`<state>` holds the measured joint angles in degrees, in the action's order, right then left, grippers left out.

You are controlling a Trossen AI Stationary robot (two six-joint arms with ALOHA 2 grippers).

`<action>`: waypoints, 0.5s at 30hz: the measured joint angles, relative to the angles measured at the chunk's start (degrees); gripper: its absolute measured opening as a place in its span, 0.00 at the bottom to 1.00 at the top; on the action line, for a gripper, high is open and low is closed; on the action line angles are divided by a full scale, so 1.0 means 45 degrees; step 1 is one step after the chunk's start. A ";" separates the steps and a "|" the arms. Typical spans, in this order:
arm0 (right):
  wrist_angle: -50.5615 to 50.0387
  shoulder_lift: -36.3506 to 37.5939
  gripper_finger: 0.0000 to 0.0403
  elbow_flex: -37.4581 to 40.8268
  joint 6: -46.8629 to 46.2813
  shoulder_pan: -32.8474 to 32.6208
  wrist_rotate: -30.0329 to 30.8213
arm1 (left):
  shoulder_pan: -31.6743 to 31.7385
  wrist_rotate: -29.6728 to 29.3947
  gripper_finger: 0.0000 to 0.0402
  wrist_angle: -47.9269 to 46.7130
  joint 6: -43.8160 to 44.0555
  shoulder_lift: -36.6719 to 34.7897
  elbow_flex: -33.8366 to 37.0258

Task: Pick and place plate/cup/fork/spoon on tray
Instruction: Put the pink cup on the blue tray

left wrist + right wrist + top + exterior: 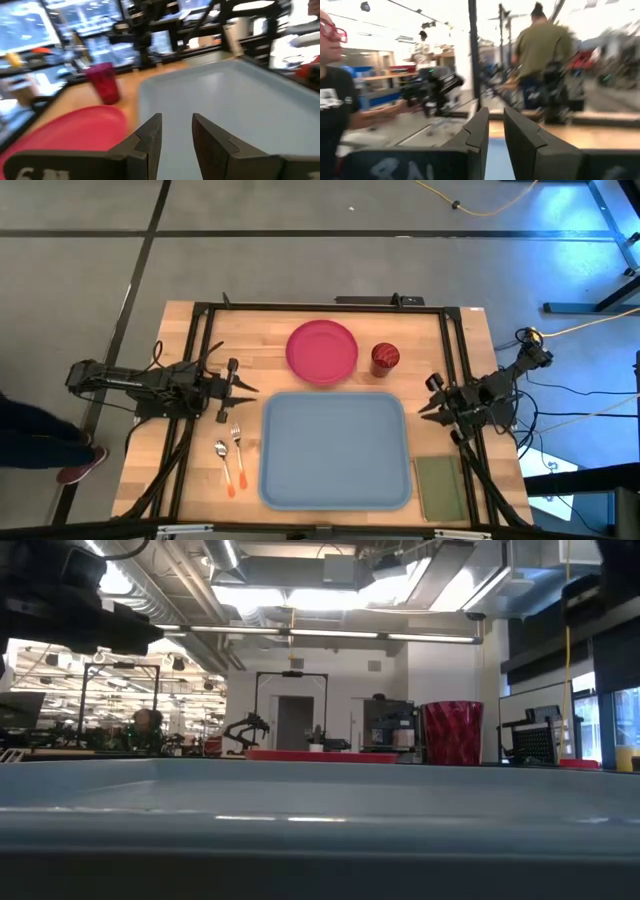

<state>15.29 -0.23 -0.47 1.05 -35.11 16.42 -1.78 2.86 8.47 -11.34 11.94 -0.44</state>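
The light blue tray [336,450] lies at the table's middle, near side; it also shows in the left wrist view [225,100] and the low view [320,800]. The pink-red plate [322,351] and the dark red cup [386,358] stand behind it on the wood. The fork [238,448] and the spoon [224,464] lie left of the tray, orange handles toward the near edge. My left gripper [246,388] hovers left of the tray's far left corner, fingers slightly apart and empty [176,132]. My right gripper [424,408] hovers at the tray's right side, fingers slightly apart and empty [496,131].
An olive green pad [438,486] lies at the near right, beside the tray. A black frame [320,306] runs around the table top. People show in the room beyond the table in the right wrist view [540,50].
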 joint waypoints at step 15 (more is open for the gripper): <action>0.0884 0.0000 0.16 0.0000 0.2257 -0.0002 0.0118 | -0.0009 -0.0883 0.25 0.1793 0.6264 0.0005 0.0004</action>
<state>19.27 -0.23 -0.47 11.21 -35.11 16.95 -1.82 -1.12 16.55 16.85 11.97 -0.43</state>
